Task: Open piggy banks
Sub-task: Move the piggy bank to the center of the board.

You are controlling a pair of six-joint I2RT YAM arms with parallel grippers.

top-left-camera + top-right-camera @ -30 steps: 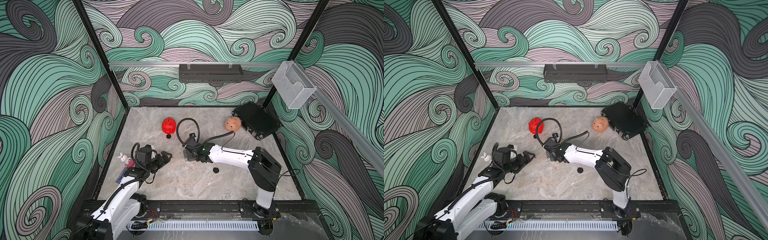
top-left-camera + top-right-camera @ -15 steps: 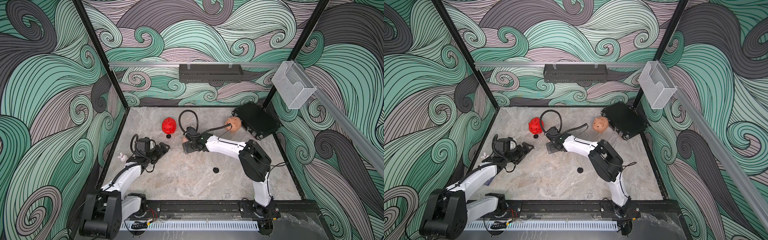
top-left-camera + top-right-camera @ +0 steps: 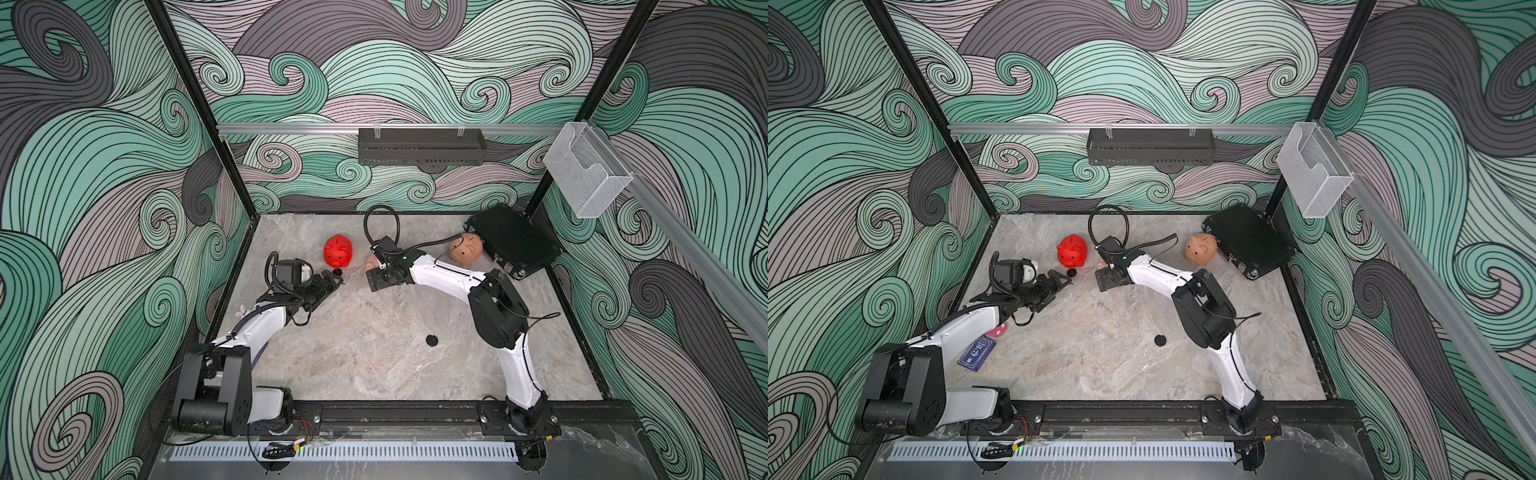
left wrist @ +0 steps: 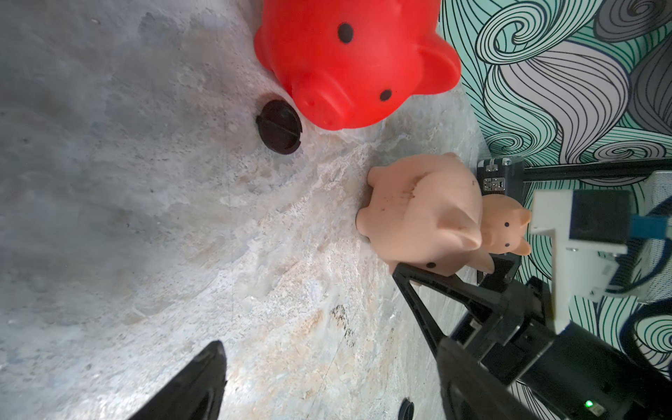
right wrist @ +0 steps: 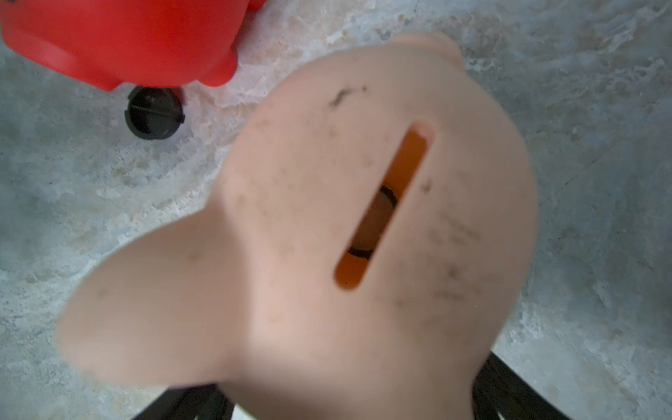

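A bright red piggy bank (image 3: 338, 257) stands at the back of the bench. One peach-pink pig (image 4: 423, 214), scuffed, slot up, stands beside it; another peach-pink pig (image 3: 466, 248) sits further right.

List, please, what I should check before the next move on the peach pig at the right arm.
1. Right gripper jaws straddle the near peach pig: ok.
2. Firm grip on that pig: cannot tell.
3. Pig on its feet on the table: ok in the left wrist view.
4. Left gripper open and empty: ok.
5. Pig's own plug in place: cannot tell; only a dark ring shows through the coin slot.
6. Red pig, loose plug beside it and far peach pig apart from both grippers: ok.
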